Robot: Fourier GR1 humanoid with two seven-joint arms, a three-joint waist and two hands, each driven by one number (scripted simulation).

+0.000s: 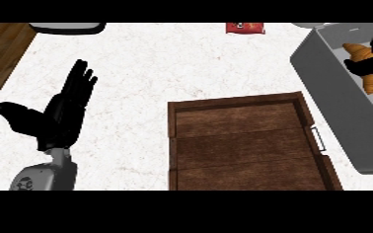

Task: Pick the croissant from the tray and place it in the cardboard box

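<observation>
Left hand: the left hand (64,109) rests at the left over the white counter (167,64), fingers straight and spread, thumb out to the side, touching nothing
Right hand: only dark fingers of the right hand (358,65) show at the right edge, inside the box; whether they are curled or straight, I cannot tell
Croissant: the croissant (358,51) is at the box, held in those fingers
Box: the box (325,81), grey-walled, stands at the right, just beside the tray
Tray: the tray (241,143) of dark wood sits at centre, a handle on its right side
Far edge: a red packet (244,27) near the top, a grey object (67,28) at top left
</observation>
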